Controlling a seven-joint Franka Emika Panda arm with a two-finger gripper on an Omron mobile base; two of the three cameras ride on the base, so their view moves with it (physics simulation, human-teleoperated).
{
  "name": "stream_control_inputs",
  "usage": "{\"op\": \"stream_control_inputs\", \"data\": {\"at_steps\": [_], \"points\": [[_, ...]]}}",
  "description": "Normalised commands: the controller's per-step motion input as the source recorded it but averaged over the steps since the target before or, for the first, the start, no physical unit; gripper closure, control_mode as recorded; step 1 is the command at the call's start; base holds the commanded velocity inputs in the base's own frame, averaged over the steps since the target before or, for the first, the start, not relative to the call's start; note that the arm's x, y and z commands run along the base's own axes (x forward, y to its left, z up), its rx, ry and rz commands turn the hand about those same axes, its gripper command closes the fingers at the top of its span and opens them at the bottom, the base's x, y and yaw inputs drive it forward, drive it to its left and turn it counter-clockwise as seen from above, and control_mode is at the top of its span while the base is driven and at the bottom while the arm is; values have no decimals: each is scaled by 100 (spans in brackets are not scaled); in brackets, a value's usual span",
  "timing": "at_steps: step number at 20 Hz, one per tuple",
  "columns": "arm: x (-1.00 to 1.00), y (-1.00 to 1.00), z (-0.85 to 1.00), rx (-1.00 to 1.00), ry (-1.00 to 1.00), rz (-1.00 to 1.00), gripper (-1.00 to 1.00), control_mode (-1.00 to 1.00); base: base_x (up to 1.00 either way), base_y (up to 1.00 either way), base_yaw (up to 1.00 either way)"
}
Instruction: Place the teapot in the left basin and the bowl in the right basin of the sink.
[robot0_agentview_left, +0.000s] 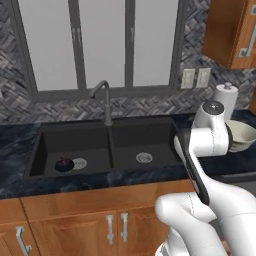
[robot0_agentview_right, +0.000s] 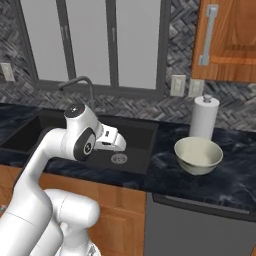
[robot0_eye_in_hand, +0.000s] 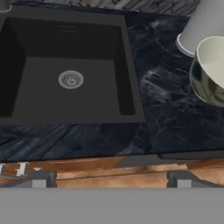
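Small squat dark teapot down on the floor of the left basin, just beside its round silver drain. Wide shallow cream bowl upright and empty on the dark marbled surface, right of the matte black double sink, near a white paper towel roll. Right basin bare apart from its drain. Fingers spread wide, holding nothing, poised over the surface's front edge. Bowl cut off at the hand view's right edge. Behind: grey gooseneck faucet, herringbone tile, window, wooden cabinets.
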Motion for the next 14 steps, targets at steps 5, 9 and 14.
{"op": "stream_control_inputs", "data": {"at_steps": [5, 9, 14], "points": [[0, 0, 0, 0, 0, 0, -100, 100, 30, -25, 5], [0, 0, 0, 0, 0, 0, -100, 100, 21, -26, 3], [0, 0, 0, 0, 0, 0, -100, 100, 28, -22, 1]]}}
